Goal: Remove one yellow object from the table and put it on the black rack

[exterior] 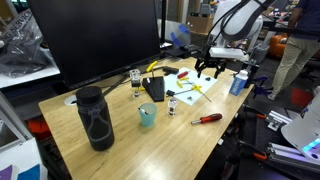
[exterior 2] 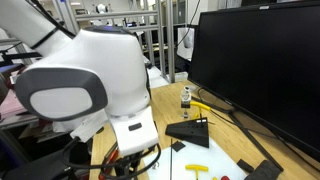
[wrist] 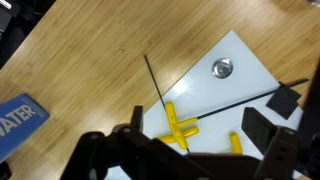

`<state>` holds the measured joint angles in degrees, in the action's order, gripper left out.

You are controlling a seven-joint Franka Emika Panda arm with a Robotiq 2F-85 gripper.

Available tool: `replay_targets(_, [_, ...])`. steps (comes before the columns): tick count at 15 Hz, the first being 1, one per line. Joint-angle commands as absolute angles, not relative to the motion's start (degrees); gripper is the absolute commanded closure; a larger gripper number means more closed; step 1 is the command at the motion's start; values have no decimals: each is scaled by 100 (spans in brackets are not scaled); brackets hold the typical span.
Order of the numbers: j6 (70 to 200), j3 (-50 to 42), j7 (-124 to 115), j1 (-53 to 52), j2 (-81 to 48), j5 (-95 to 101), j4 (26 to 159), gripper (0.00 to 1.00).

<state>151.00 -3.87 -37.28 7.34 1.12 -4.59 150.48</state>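
Yellow T-handled keys (wrist: pixel 178 128) with thin black shafts lie crossed on a white sheet (wrist: pixel 225 95) on the light wood table (wrist: pixel 90 60). Another short yellow piece (wrist: pixel 236 143) lies to their right. My gripper (wrist: pixel 200 135) hovers open and empty well above them, with one dark finger on each side. In an exterior view the gripper (exterior: pixel 210 68) hangs over the sheet and the yellow pieces (exterior: pixel 190 88). The black rack (exterior: pixel 153 88) stands mid-table and also shows in an exterior view (exterior 2: pixel 190 132), with a yellow piece (exterior 2: pixel 198 107) at its top.
A tall dark bottle (exterior: pixel 95 118) and a teal cup (exterior: pixel 147 115) stand near the front. A red-handled screwdriver (exterior: pixel 207 118), small vials (exterior: pixel 135 82) and a blue water bottle (exterior: pixel 237 82) are also on the table. A big black monitor (exterior: pixel 100 40) lines the back.
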Motion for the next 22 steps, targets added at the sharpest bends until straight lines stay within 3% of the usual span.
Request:
replay_targets(1, [15543,-584,-3991,749,-602,-1024,14722,0])
replay_targets(6, [15658,-672,-3940,743,-1399,-2117,14201,0])
replay_targets(22, [15417,-621,-3140,1006,-1692,-2991,13930,0])
